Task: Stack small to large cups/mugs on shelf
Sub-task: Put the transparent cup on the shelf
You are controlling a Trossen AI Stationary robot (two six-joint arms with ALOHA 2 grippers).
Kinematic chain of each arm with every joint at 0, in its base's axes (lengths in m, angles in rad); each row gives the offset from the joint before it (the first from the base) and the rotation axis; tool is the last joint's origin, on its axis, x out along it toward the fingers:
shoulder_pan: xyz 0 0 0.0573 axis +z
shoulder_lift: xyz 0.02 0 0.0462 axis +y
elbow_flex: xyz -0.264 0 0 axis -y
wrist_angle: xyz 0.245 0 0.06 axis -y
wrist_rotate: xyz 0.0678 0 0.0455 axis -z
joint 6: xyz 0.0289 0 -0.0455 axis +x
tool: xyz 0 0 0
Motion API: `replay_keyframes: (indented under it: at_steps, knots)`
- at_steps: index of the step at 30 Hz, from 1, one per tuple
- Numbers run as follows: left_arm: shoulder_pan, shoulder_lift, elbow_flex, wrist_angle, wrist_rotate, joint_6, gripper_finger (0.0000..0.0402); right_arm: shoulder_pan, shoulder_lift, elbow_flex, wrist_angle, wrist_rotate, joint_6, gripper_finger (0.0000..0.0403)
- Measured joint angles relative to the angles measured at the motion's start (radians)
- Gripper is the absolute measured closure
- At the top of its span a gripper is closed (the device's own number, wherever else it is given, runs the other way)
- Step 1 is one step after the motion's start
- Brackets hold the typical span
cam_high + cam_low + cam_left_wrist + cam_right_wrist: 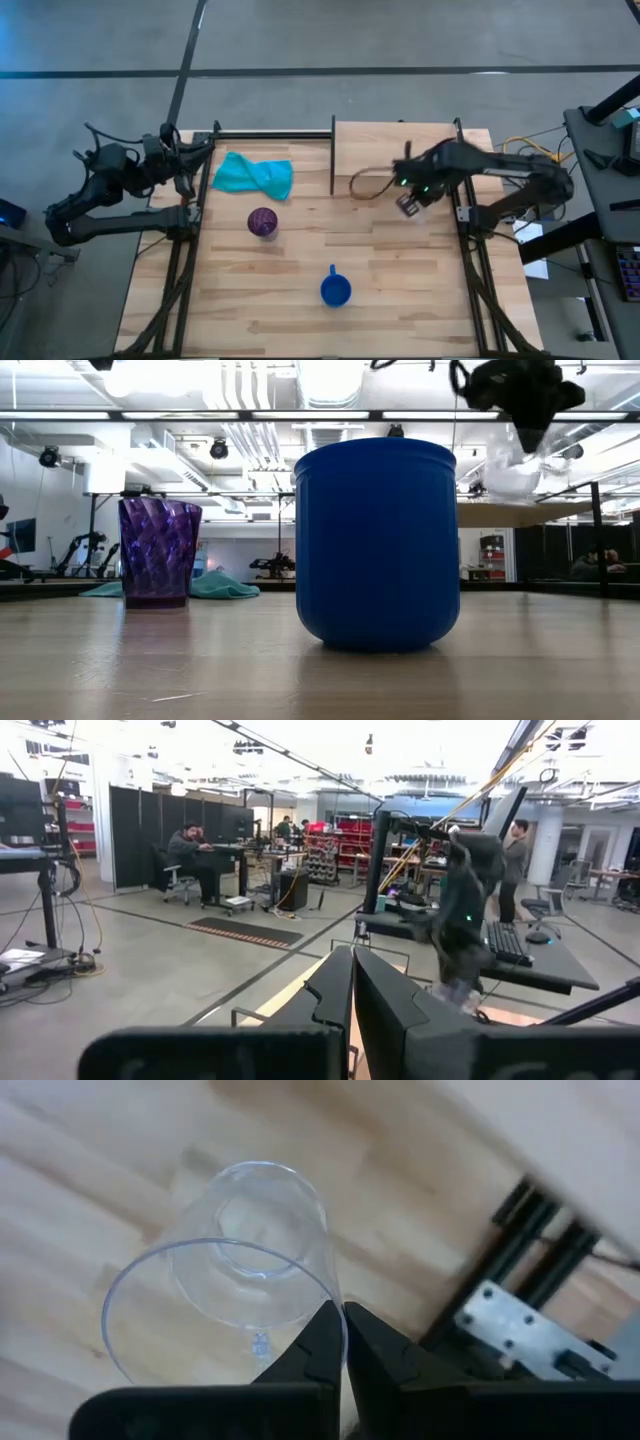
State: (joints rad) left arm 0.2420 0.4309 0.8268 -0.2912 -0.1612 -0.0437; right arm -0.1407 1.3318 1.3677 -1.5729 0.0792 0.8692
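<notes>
Gripper (342, 1342) pinching clear cup (225, 1280) rim

A polished grey concrete floor (150, 970) stretches beneath bright ceiling lights (330, 375), where a seated person (186, 855) works at a desk (225, 855) beside black partitions (135, 830).

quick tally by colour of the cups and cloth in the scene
purple: 1, the ribbed tumbler
blue: 1, the handled mug
clear: 1, the small cup, pinched at its rim by the right gripper
teal: 1, the cloth
total: 4
</notes>
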Motion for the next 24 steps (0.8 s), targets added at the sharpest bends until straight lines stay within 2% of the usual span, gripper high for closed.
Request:
replay_keyframes:
  at_steps: [8, 18, 24]
  knots:
    - [0.0, 0.008, 0.0, 0.002, 0.0, -0.001, 0.0402, -0.174, -0.114, 0.012, 0.001, 0.054, -0.092, 0.0394]
    - [0.0, 0.018, 0.0, 0.054, 0.0, -0.002, 0.0402, -0.375, -0.129, 0.021, 0.002, 0.072, -0.268, 0.0394]
    - [0.0, 0.021, 0.0, 0.051, 0.0, -0.002, 0.0402, -0.517, -0.133, 0.076, 0.002, 0.075, -0.39, 0.0394]
